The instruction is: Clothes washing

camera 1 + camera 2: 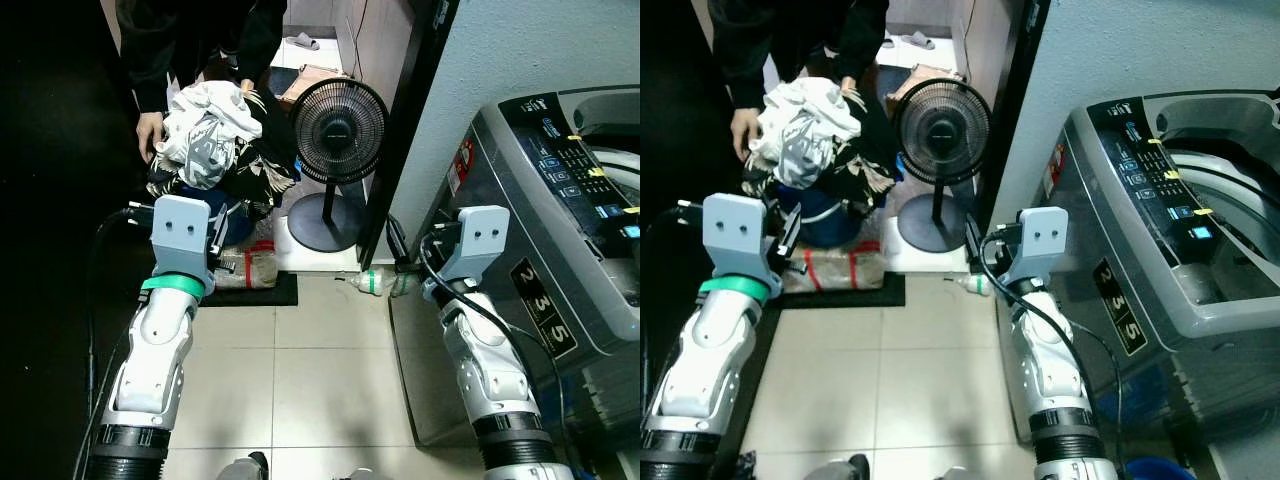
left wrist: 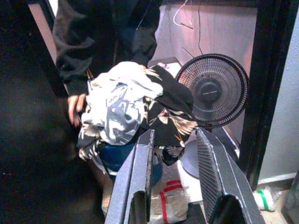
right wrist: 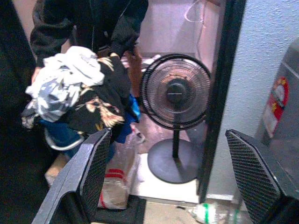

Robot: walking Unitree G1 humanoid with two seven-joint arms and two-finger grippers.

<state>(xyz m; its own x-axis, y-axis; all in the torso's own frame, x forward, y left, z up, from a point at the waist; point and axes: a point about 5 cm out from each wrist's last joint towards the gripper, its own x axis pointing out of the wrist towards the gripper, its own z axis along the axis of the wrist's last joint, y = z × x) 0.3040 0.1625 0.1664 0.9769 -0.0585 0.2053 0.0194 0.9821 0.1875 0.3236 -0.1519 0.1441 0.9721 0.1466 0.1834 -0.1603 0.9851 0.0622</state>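
While a person's hand [image 1: 149, 131] steadies the laundry basket [image 2: 122, 157] far left, left gripper [image 2: 174, 154] and right gripper [image 3: 170, 164] are spread apart; top-load washing machine [image 1: 560, 215] right.

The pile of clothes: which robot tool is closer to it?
Left. The left tool is open just in front of the pile of clothes; the right tool is open farther off, by the washing machine.

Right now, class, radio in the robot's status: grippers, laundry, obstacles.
Left gripper open, empty, aimed at clothes pile. Right gripper open, empty. Person holds the pile. Fan stands beside it; washer on the right.
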